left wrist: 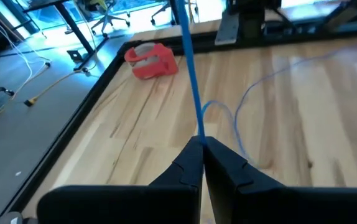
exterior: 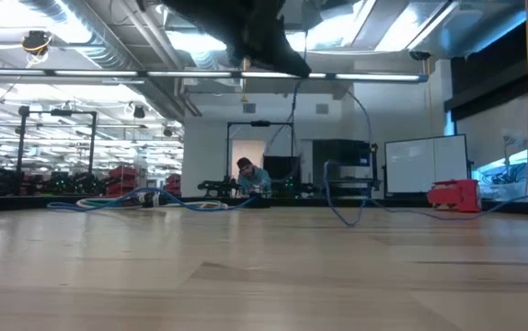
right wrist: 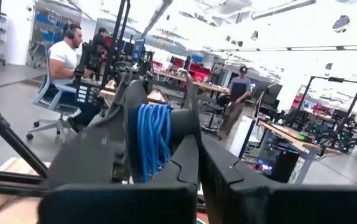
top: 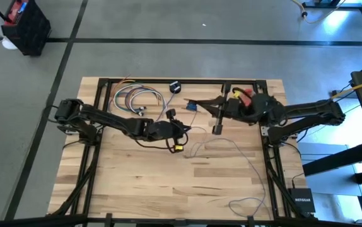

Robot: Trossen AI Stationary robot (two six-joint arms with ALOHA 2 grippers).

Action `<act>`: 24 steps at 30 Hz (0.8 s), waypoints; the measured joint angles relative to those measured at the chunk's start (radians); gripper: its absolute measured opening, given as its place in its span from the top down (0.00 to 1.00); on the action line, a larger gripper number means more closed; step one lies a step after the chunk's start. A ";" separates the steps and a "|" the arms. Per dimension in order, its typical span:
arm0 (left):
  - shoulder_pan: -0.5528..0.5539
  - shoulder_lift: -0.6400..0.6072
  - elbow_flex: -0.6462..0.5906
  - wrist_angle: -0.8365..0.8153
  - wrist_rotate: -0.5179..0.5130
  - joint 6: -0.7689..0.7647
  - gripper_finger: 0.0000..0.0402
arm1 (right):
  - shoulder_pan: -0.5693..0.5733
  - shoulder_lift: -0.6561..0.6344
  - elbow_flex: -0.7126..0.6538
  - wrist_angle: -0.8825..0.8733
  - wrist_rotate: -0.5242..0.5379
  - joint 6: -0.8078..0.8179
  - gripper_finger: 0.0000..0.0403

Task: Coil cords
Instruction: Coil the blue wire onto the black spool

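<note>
The thin blue cord [top: 231, 148] lies in slack curves across the table's right half, with a loop [top: 244, 203] near the front edge. Several turns of it form a coil [right wrist: 151, 142] at my right gripper [top: 211, 107], which is shut at the far middle of the table. My left gripper [top: 181, 131] is shut on the cord [left wrist: 194, 93] at the table's middle. A small black puck [top: 175, 87] lies at the far edge. In the low view the cord [exterior: 339, 188] hangs from above down to the table. My left gripper pinches a single strand of the cord [left wrist: 199, 132] between its two fingertips. From the fingers the strand runs straight and taut toward my right gripper; behind them it falls slack onto the table [left wrist: 241, 106]. My right gripper is shut beside the blue coil [right wrist: 160, 134], whose turns sit close against one finger [right wrist: 188, 158]. The fingers hide the place of contact, so I cannot tell which part is pinched. The coil is lifted clear of the table.
A red tape roll [top: 244, 94] stands at the far right, also seen in the left wrist view [left wrist: 150, 59]. A bundle of coloured cables [top: 137, 98] lies at the far left. A black frame rail [top: 181, 81] borders the far edge. People show in the room beyond.
</note>
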 joint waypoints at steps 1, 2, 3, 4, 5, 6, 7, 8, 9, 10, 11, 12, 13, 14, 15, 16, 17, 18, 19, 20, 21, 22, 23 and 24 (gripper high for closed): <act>0.002 0.007 0.000 -0.006 0.000 0.005 0.99 | 0.000 0.000 0.023 -0.027 0.000 -0.002 0.99; 0.005 0.012 0.000 -0.012 0.000 0.012 0.99 | 0.000 0.000 0.046 -0.053 0.000 -0.005 0.99; 0.007 0.017 -0.001 -0.022 0.000 0.022 0.99 | 0.000 0.000 0.071 -0.072 0.000 -0.014 0.99; 0.009 0.025 -0.001 -0.033 0.000 0.024 0.99 | 0.000 0.000 0.096 -0.088 0.000 -0.023 0.99; 0.013 0.029 -0.001 -0.042 0.000 0.025 0.99 | 0.000 0.000 0.123 -0.108 0.000 -0.027 0.99; 0.014 0.030 -0.001 -0.053 0.000 0.026 0.99 | 0.000 0.000 0.154 -0.125 0.000 -0.029 0.99; 0.016 0.032 -0.002 -0.062 -0.001 0.026 0.99 | 0.000 0.000 0.187 -0.153 0.000 -0.030 0.99; 0.019 0.036 -0.001 -0.064 -0.001 0.027 0.99 | 0.000 0.000 0.222 -0.186 0.001 -0.034 0.99; 0.020 0.036 -0.001 -0.071 -0.001 0.029 0.99 | 0.000 0.000 0.255 -0.210 0.001 -0.044 0.99; 0.020 0.036 -0.001 -0.080 -0.001 0.029 0.99 | 0.000 0.000 0.289 -0.240 0.001 -0.053 0.99; 0.021 0.036 -0.002 -0.088 -0.001 0.029 0.99 | 0.000 0.000 0.319 -0.264 0.001 -0.058 0.99; 0.021 0.037 -0.001 -0.091 -0.001 0.029 0.99 | 0.000 0.002 0.347 -0.284 0.001 -0.064 0.99; 0.021 0.037 -0.001 -0.096 -0.001 0.029 0.99 | 0.000 0.003 0.376 -0.304 0.004 -0.072 0.99; 0.020 0.037 -0.001 -0.108 -0.001 0.026 0.99 | 0.000 0.004 0.402 -0.326 0.011 -0.074 0.99; 0.019 0.037 -0.002 -0.118 -0.001 0.022 0.99 | 0.000 0.005 0.427 -0.349 0.016 -0.074 0.99; 0.019 0.037 -0.002 -0.126 -0.002 0.020 0.99 | -0.001 0.005 0.450 -0.365 0.019 -0.074 0.99; 0.019 0.037 -0.002 -0.139 -0.001 0.018 0.99 | -0.001 0.005 0.471 -0.378 0.019 -0.074 0.99; 0.019 0.037 -0.002 -0.155 0.000 0.018 0.99 | -0.001 0.005 0.488 -0.395 0.020 -0.075 0.99; 0.019 0.037 -0.002 -0.167 0.004 0.017 0.99 | -0.001 0.005 0.502 -0.407 0.028 -0.075 0.99; 0.019 0.037 -0.002 -0.177 0.014 0.016 0.99 | -0.001 0.005 0.515 -0.420 0.033 -0.077 0.99; 0.019 0.037 -0.001 -0.189 0.022 0.015 0.99 | -0.001 0.005 0.527 -0.437 0.041 -0.081 0.99; 0.019 0.037 -0.002 -0.202 0.027 0.015 0.99 | -0.001 0.006 0.538 -0.452 0.048 -0.089 0.99; 0.019 0.037 -0.002 -0.208 0.029 0.014 0.99 | -0.001 0.005 0.548 -0.460 0.055 -0.098 0.99; 0.019 0.038 -0.002 -0.212 0.031 0.012 0.98 | -0.001 0.006 0.555 -0.460 0.062 -0.102 0.99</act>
